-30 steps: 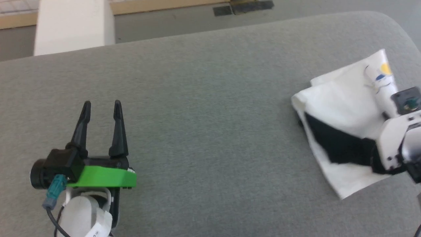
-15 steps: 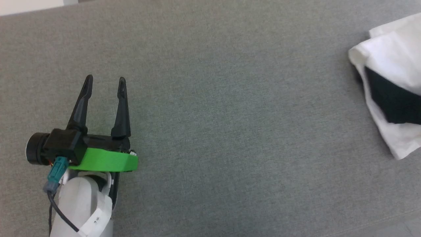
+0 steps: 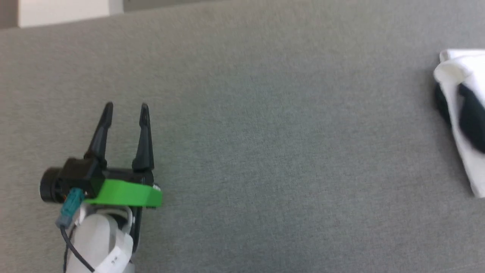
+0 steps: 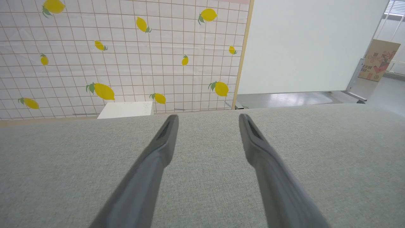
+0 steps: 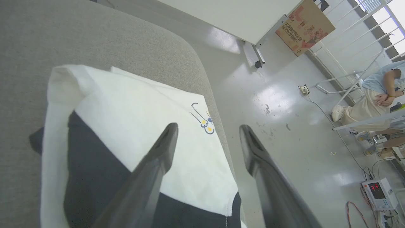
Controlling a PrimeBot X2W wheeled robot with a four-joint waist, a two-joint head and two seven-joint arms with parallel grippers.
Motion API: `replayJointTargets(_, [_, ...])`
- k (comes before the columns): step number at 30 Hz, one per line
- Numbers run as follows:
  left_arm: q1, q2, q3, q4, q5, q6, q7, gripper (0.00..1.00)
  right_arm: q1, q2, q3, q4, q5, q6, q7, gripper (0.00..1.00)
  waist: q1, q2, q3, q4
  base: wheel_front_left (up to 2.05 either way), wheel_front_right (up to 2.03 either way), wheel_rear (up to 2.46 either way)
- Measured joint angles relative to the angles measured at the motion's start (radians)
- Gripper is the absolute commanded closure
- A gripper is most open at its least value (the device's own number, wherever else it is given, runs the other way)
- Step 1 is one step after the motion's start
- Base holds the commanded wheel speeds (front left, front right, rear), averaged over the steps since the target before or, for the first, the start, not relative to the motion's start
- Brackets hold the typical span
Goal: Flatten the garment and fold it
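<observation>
Head view is showing the left end effector sitting at about 8 o'clock over the bare grey tabletop, its two dark fingers standing moderately apart and gripping nothing. The garment is lying in a folded bundle at 3 o'clock, cut off by the picture's edge and well apart from that end effector. Right wrist view is showing the right end effector hanging over the garment with its fingers spread and empty; whether they are touching the cloth I cannot tell. One finger is crossing the white and black cloth toward 7 o'clock, and the other is lying over the shiny floor beyond the tabletop's rounded corner. A small yellow-and-blue print is showing between the fingertips.
</observation>
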Motion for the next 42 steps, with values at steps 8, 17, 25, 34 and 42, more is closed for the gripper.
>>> replayJointTargets(8, [0.079,-0.026,0.000,0.027,-0.047,0.001,0.000,0.00,0.137,0.128,0.124,-0.221,0.235,0.000,-0.117,0.00,-0.0001,0.0000,-0.141,0.039,0.00,0.00,0.00])
replayJointTargets(17, [0.097,-0.032,-0.014,0.073,-0.060,0.000,0.000,0.00,0.311,0.228,0.255,-0.467,0.438,0.000,-0.191,0.00,-0.0002,0.0000,-0.226,0.113,0.00,0.00,0.00])
replayJointTargets(25, [0.137,-0.036,-0.029,0.099,-0.081,0.000,0.000,0.00,0.456,0.330,0.263,-0.556,0.464,0.000,-0.231,0.00,-0.0002,0.0000,-0.286,0.165,0.00,0.00,0.00])
replayJointTargets(34, [0.180,-0.037,-0.033,0.115,-0.088,0.000,0.000,0.00,0.587,0.370,0.228,-0.601,0.423,0.000,-0.243,0.00,-0.0002,0.0000,-0.341,0.194,0.00,0.00,0.00])
replayJointTargets(42, [0.208,-0.038,-0.049,0.125,-0.110,0.005,0.000,0.00,0.644,0.371,0.240,-0.607,0.420,0.000,-0.224,0.00,-0.0002,0.0000,-0.371,0.203,0.00,0.00,0.00])
